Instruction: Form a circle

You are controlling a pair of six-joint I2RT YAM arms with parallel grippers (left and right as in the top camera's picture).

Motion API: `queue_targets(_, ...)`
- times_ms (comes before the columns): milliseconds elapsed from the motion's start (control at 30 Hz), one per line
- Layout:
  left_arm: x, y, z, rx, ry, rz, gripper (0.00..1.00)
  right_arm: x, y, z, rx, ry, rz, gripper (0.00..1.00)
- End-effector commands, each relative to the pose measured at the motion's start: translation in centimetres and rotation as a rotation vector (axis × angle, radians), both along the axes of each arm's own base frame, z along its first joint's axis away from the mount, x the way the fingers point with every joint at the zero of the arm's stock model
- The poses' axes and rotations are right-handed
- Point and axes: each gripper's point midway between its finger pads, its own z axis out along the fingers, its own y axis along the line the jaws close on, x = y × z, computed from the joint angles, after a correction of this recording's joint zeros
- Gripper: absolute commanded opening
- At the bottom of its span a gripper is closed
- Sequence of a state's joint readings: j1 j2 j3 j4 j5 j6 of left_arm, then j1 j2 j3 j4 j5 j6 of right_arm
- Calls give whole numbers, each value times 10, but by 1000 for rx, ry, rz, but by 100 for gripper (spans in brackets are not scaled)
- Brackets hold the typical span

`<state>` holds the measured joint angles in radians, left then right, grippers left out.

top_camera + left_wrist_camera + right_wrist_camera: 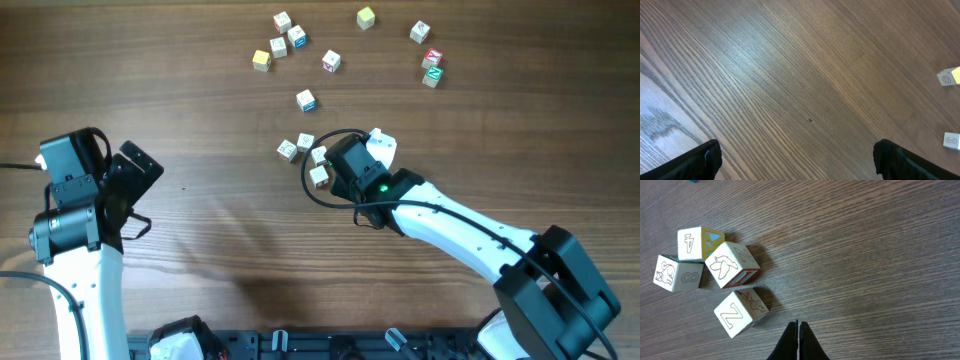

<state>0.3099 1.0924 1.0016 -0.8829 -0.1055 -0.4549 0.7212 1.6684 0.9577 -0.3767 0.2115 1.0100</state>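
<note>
Four small wooden cubes (306,158) lie in a loose arc near the table's middle, not a closed circle. In the right wrist view they are a "4" cube (695,243), a cat-and-8 cube (677,273), a bird cube (732,265) with a red side, and a "Z" cube (740,312). My right gripper (799,342) is shut and empty, just right of the Z cube and apart from it. In the overhead view the right gripper (335,168) sits against the arc's right side. My left gripper (135,175) stands open at the far left over bare wood, its fingers (705,160) wide apart.
A lone cube (306,100) lies just above the arc. Several more cubes are scattered along the far edge, among them a yellow one (262,60), a red one (433,58) and a green-lettered one (431,76). Two cubes (950,76) show at the left wrist view's right edge.
</note>
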Motion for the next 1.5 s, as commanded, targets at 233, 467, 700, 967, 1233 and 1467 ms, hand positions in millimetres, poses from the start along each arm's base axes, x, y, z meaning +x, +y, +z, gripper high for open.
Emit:
queue_targets(233, 1, 0, 0, -14, -7, 6, 100, 3, -5, -2, -16, -13, -26, 5)
queue_targets(467, 1, 0, 0, -14, -7, 7, 100, 2, -5, -2, -16, -12, -25, 5)
queue_targets(700, 1, 0, 0, -14, -7, 7, 100, 3, -5, -2, -15, -13, -26, 8)
queue_targets(967, 1, 0, 0, -14, -7, 7, 100, 5, 3, -1, 22, -21, -16, 20)
queue_targets(1233, 1, 0, 0, -14, -7, 7, 100, 11, 8, -16, 21, -18, -17, 5)
queue_targets(1467, 1, 0, 0, -13, -7, 6, 100, 16, 9, -27, 107, 40, -63, 4)
